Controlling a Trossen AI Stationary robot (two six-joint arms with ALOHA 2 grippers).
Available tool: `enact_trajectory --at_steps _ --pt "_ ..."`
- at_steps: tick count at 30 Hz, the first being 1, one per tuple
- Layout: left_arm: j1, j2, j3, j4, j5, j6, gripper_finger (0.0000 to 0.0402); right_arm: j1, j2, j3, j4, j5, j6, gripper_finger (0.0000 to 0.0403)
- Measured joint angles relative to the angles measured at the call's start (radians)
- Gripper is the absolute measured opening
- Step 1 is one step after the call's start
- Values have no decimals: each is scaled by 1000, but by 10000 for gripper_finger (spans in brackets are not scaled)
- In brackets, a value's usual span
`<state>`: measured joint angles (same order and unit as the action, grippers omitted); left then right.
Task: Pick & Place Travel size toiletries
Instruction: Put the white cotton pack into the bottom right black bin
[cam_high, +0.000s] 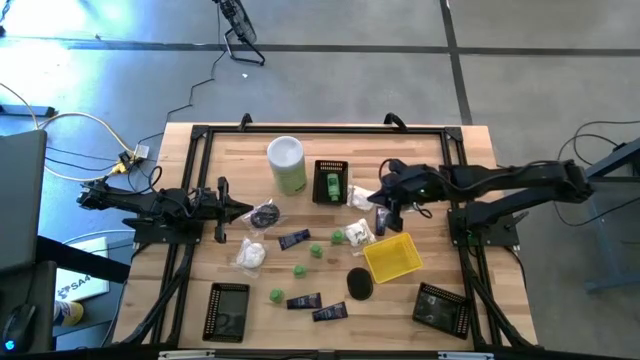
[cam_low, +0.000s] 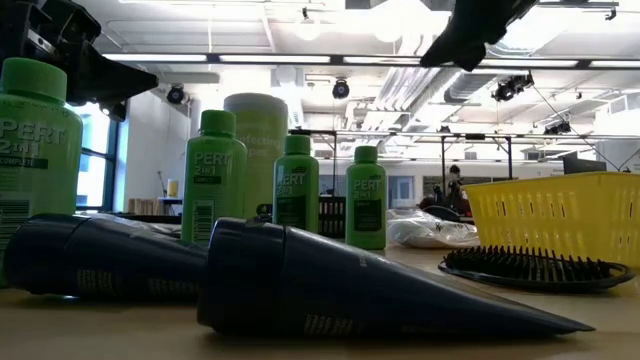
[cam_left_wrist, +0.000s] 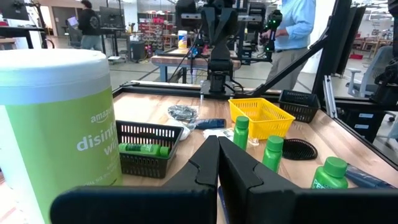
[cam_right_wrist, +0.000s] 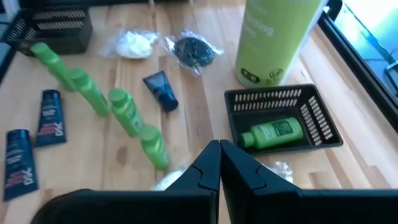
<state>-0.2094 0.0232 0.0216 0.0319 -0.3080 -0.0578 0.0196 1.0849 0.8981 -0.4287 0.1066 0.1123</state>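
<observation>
In the low view the yellow basket (cam_low: 560, 218) is running off the picture's edge, and the tall canister (cam_low: 262, 150) is standing mostly hidden behind the green bottles (cam_low: 296, 190). The canister's top is also being cut off in the right wrist view, and its printed label is getting cropped in the left wrist view. From above, the clear packets (cam_high: 356, 235) beside the yellow basket are showing too small to tell what they are holding.
</observation>
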Motion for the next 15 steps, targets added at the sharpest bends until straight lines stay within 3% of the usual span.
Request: enact_trajectory --at_steps 15 --pt "0 0 0 -2 0 0 3 22 -14 -308 499 -10 26 2"
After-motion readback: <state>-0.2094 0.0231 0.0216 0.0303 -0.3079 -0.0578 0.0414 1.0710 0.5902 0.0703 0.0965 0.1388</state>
